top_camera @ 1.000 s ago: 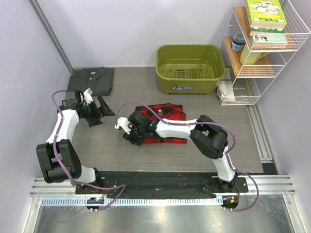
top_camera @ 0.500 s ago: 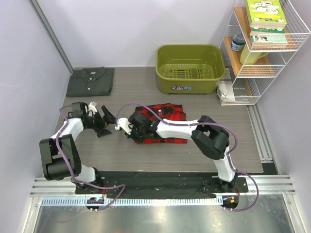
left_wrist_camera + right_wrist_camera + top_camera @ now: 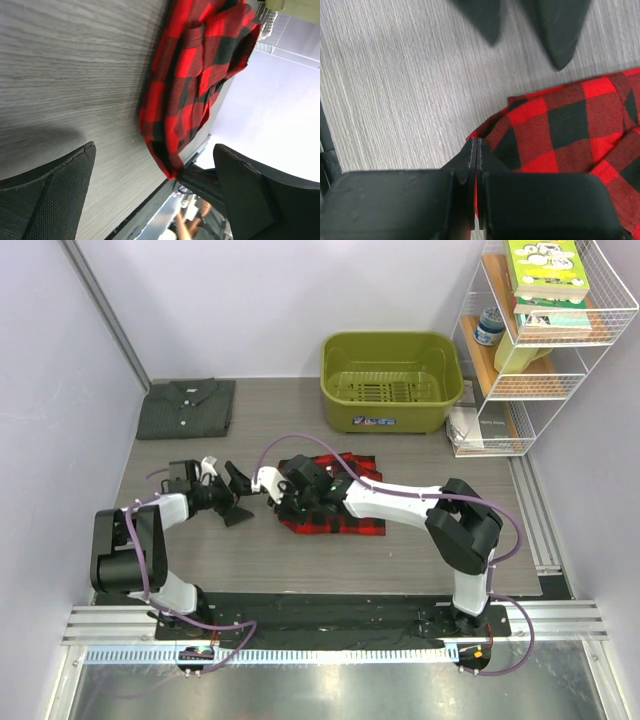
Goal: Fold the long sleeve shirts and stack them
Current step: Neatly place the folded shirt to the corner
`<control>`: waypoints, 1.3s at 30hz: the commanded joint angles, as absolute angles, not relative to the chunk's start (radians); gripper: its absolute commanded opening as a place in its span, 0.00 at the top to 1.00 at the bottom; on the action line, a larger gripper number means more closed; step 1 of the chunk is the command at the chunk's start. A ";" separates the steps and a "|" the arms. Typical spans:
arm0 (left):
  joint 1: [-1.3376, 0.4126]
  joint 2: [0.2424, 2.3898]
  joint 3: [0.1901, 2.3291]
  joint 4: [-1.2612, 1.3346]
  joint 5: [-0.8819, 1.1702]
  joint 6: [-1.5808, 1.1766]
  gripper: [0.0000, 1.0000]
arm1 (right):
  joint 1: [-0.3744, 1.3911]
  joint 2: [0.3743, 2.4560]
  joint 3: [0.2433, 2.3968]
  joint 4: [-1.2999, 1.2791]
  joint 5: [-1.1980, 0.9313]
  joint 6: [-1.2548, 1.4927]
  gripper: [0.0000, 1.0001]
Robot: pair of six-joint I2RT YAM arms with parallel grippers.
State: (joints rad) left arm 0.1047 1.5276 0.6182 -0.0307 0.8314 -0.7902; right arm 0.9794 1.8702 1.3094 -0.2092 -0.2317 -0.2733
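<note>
The red-and-black plaid shirt (image 3: pixel 350 518) lies bunched in the middle of the table, and its edge shows close up in the wrist views (image 3: pixel 195 75) (image 3: pixel 560 130). My right gripper (image 3: pixel 283 504) (image 3: pixel 476 142) is shut on its left edge, with red cloth pinched between the pads. Just left of that edge, low over the wood, my left gripper (image 3: pixel 238 494) (image 3: pixel 154 146) stands open and holds nothing. Its fingers (image 3: pixel 560 30) point at the shirt. The dark grey shirt (image 3: pixel 186 407) lies folded flat at the back left corner.
A green plastic basin (image 3: pixel 390 380) stands at the back centre. A white wire rack (image 3: pixel 560 350) with books and a jar fills the back right, with a booklet (image 3: pixel 478 425) at its foot. The arms' black base rail (image 3: pixel 330 615) runs along the near edge.
My right gripper has shut on the plaid shirt's left edge. My left arm has swung down from beside the grey shirt to right beside the plaid shirt, still open.
</note>
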 commanded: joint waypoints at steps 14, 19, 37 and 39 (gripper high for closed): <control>-0.087 1.733 0.612 0.400 0.759 -1.167 0.00 | 0.927 1.749 1.328 -0.146 -0.393 -0.239 0.99; -0.121 1.779 0.637 0.452 0.727 -1.224 0.00 | 0.927 1.766 1.361 -0.147 -0.405 -0.232 0.99; -0.117 1.769 0.871 -0.077 0.643 -0.906 1.00 | 0.925 1.830 1.433 -0.129 -0.420 -0.150 0.67; -0.094 1.753 0.995 -0.369 0.545 -0.669 1.00 | 0.882 1.800 1.413 -0.147 -0.417 -0.108 0.51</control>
State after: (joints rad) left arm -0.1394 1.8282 0.8078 0.1452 0.6888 -1.0771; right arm 0.9226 1.8614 1.3857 -0.1577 -0.4072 -0.1638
